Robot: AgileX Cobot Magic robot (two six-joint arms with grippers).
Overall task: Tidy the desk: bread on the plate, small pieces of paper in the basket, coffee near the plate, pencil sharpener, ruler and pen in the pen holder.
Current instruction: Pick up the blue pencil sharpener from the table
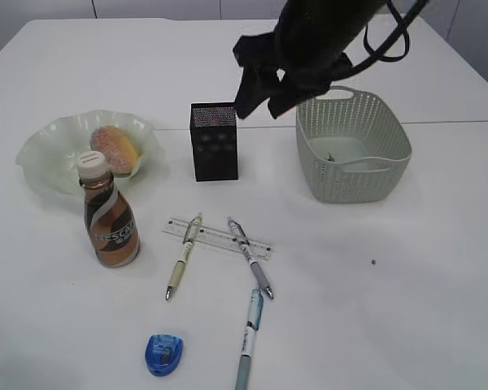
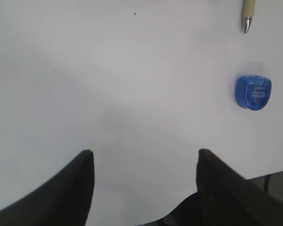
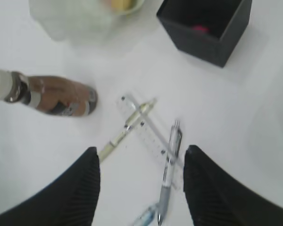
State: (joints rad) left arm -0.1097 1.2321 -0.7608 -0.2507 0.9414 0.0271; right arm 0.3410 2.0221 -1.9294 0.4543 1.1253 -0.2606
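The bread [image 1: 114, 148] — an oval golden bun with a browner crust — lies in the plate [image 1: 45, 150], a pale green translucent dish with a ruffled rim at about nine o'clock on the white surface [image 1: 407, 268]. Just in front of the plate stands the coffee [image 1: 110, 218], a brown bottle with a white cap and swirl label. The black mesh pen holder [image 1: 214, 142] stands upright near the centre; the grey-green perforated basket [image 1: 351, 146] sits at two o'clock, with a small dark scrap [image 1: 331, 158] inside.

At six o'clock from the holder lies the clear ruler [image 1: 218, 237], with a beige pen [image 1: 184, 257] and a grey pen [image 1: 250, 258] resting across it. A blue-tipped pen [image 1: 248, 337] lies nearer the front edge, and the blue pencil sharpener [image 1: 163, 355] sits at seven o'clock.

The right hand [image 3: 140, 162] hangs above the ruler and pens, fingers parted and empty. The left hand [image 2: 145, 162] hovers over bare surface — also spread wide, holding nothing — with the sharpener at its two o'clock.
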